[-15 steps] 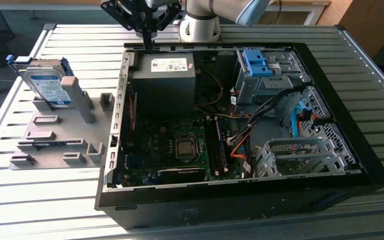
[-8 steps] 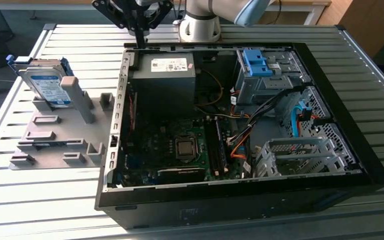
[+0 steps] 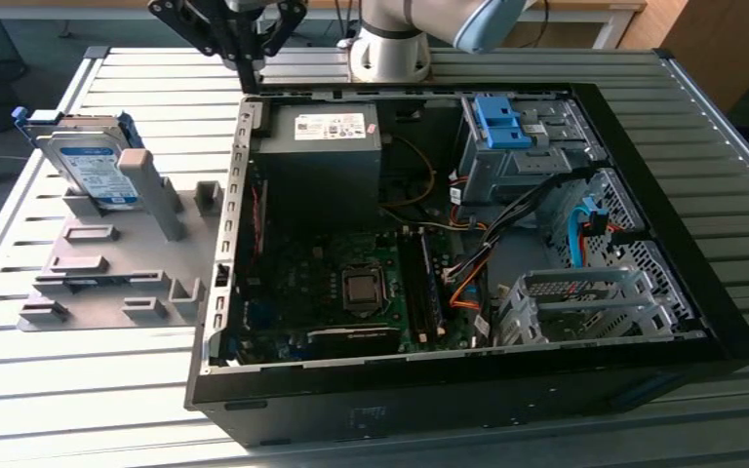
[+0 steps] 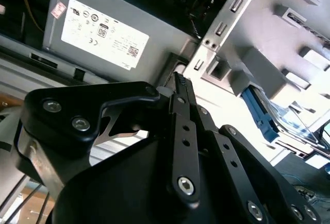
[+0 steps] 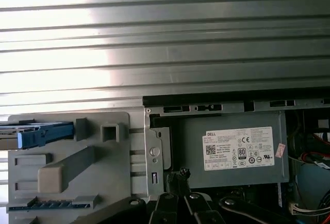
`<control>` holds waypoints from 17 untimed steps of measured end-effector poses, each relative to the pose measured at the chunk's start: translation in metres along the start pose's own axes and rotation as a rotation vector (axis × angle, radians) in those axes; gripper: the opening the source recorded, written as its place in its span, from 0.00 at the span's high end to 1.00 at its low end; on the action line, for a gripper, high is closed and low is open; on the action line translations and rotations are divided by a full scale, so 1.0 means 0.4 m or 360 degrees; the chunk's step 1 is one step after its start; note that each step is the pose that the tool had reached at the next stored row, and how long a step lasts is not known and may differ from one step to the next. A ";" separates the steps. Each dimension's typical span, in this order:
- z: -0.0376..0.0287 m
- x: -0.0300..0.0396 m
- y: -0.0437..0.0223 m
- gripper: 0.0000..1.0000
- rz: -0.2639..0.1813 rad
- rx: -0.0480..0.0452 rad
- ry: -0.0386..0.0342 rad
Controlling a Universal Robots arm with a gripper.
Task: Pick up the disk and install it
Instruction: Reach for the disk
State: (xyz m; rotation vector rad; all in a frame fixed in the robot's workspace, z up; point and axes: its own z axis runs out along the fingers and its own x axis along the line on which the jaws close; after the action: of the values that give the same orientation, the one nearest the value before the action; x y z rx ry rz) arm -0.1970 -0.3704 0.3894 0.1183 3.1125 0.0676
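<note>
The disk (image 3: pixel 89 166) stands on edge in a slot of the grey fixture (image 3: pixel 114 283) at the exterior view's left. It is silver with a white-and-blue label and a blue rail around it. My black gripper (image 3: pixel 249 80) hangs over the back left corner of the open computer case, beside the power supply (image 3: pixel 316 166) and well apart from the disk. Its fingers are pressed together and hold nothing. In both wrist views the joined fingertips (image 4: pixel 180 81) (image 5: pixel 178 175) point at the case's edge, with the disk's blue rail (image 4: pixel 262 118) (image 5: pixel 44 134) off to one side.
The black case (image 3: pixel 687 322) lies open on a slatted metal table (image 3: pixel 114 390). Inside are the motherboard (image 3: pixel 348 283), cables, a blue bracket (image 3: pixel 502 122) atop the grey drive bay, and a perforated drive cage (image 3: pixel 583 302). The arm's base (image 3: pixel 390 49) stands behind the case.
</note>
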 end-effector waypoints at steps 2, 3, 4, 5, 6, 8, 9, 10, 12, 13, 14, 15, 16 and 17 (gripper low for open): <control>0.000 0.012 0.000 0.89 0.0000 0.0000 0.0000; 0.001 0.018 0.000 0.89 0.0000 0.0000 0.0000; 0.001 0.023 0.000 0.89 0.0000 0.0000 0.0000; 0.001 0.027 0.000 0.89 0.0000 0.0000 0.0000; 0.001 0.031 0.000 0.89 0.0000 0.0000 0.0000; 0.002 0.038 -0.001 0.89 0.0000 0.0000 0.0000; 0.002 0.042 -0.001 0.89 0.0000 0.0000 0.0000; 0.002 0.045 -0.001 0.89 0.0000 0.0000 0.0000; 0.002 0.051 -0.001 0.89 0.0000 0.0000 0.0000; 0.002 0.054 -0.001 0.89 0.0000 0.0000 0.0000; 0.003 0.057 -0.002 0.89 0.0000 0.0000 0.0000; 0.003 0.060 -0.002 0.89 0.0000 0.0000 0.0000; 0.003 0.063 -0.002 0.89 0.0000 0.0000 0.0000; 0.003 0.065 -0.002 0.89 0.0000 0.0000 0.0000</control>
State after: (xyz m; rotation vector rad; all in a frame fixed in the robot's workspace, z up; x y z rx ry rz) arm -0.2231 -0.3692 0.3875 0.1182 3.1125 0.0677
